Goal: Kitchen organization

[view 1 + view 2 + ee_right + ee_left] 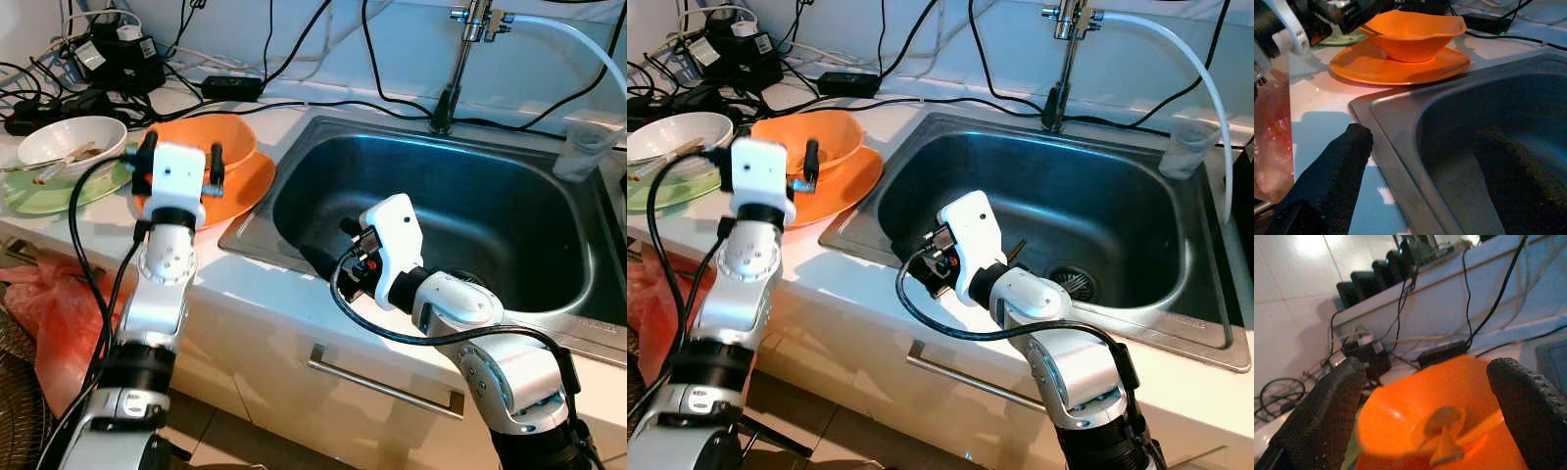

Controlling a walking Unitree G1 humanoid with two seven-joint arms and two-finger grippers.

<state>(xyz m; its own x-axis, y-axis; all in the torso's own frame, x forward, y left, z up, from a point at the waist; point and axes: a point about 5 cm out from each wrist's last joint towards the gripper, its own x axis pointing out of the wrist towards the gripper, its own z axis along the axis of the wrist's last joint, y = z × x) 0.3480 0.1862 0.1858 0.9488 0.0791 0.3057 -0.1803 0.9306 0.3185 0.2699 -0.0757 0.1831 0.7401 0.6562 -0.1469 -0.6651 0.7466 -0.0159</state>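
Orange bowl [211, 147] sat on orange plate [245, 186], tabletop [98, 230]; left gripper [181, 157] jaws wide before it; right gripper [1425, 161] jaws wide astride sink [323, 132] rim.

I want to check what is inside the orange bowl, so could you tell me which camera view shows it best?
The left wrist view: the orange bowl sits close between the left gripper's open fingers, its inside visible. The right wrist view shows its outside on the orange plate. In the eye views the left gripper partly hides it.

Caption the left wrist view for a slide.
Open left end effector lined up on the orange bowl, cables along the wall behind.
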